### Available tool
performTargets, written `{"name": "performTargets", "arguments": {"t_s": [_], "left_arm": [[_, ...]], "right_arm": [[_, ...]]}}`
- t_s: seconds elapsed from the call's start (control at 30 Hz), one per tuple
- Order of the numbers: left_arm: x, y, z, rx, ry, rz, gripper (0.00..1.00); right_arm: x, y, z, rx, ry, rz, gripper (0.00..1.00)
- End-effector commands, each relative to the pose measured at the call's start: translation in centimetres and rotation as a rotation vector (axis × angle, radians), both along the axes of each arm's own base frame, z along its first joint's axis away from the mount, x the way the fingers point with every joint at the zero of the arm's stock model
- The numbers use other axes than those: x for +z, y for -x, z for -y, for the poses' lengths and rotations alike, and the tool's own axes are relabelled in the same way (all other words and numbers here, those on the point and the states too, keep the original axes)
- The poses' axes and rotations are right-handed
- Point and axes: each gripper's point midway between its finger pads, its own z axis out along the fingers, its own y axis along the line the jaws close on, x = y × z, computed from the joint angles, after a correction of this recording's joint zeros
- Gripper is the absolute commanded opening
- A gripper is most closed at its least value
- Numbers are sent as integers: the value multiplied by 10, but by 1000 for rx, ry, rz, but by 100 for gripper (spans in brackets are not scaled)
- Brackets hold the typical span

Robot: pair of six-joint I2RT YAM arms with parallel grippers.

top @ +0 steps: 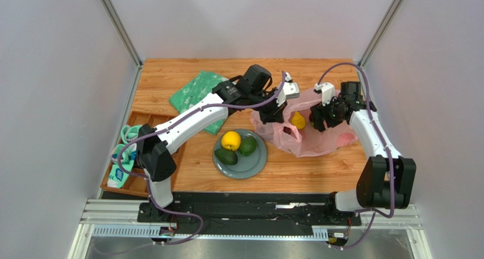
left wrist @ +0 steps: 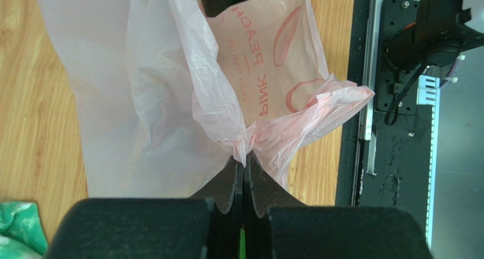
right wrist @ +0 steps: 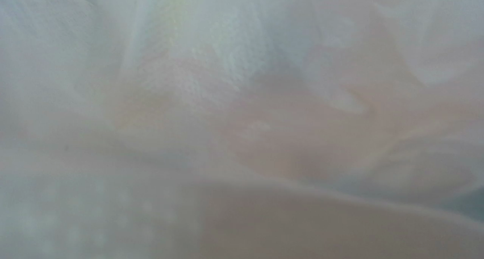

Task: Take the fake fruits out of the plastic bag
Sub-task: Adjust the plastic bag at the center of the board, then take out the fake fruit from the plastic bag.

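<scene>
The pink plastic bag (top: 325,141) lies right of centre on the table. My left gripper (top: 274,113) is shut on a gathered fold of its left edge, as the left wrist view (left wrist: 244,157) shows, and holds the film (left wrist: 170,71) up. My right gripper (top: 315,120) reaches into the bag's mouth. Its wrist view shows only blurred pink film (right wrist: 244,122), so its fingers are hidden. A small yellow lumpy fruit (top: 297,121) and a dark red shape (top: 287,131) sit in the bag. The citrus (top: 230,140) and two avocados (top: 226,156) (top: 247,146) lie on a grey plate (top: 258,163).
A flat green patterned bag (top: 199,95) lies at the back left under my left arm. A wooden tray (top: 136,185) with teal items (top: 126,151) stands at the table's left edge. Grey walls close in the table on three sides.
</scene>
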Motion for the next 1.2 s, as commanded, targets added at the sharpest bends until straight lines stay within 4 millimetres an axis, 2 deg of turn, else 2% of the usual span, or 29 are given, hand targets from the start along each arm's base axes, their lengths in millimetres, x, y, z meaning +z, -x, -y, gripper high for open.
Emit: {"name": "performTargets", "arguments": {"t_s": [0.0,0.2,0.4,0.57,0.67,0.77,0.8,0.9,1.03,1.13,1.17], "left_arm": [[30,3,7,-44,78,33,0],[29,3,11,-43,86,13,0],[31,6,12,-65,95,9,0],[27,8,13,-69,91,-12,0],[25,8,13,-69,88,-17,0],[25,8,13,-68,87,-16,0],[26,9,13,-70,87,-17,0],[28,13,10,-88,90,-17,0],[28,27,1,-149,95,-13,0],[22,28,-8,-137,74,-13,0],[20,29,-11,-135,69,-19,0]], "right_arm": [[8,-33,-13,-31,-72,47,74],[-7,-60,-19,-64,-74,49,77],[-19,-88,-3,-190,-23,68,82],[-29,-101,-5,-238,-53,34,83],[-28,-105,-17,-221,-111,10,81],[-19,-105,-26,-193,-154,15,77],[-18,-100,-43,-146,-169,7,77],[-9,-94,-61,-78,-178,35,77],[-15,-88,-77,-27,-144,37,77],[-21,-96,-80,-41,-124,34,78],[-28,-99,-79,-55,-109,22,80]]}}
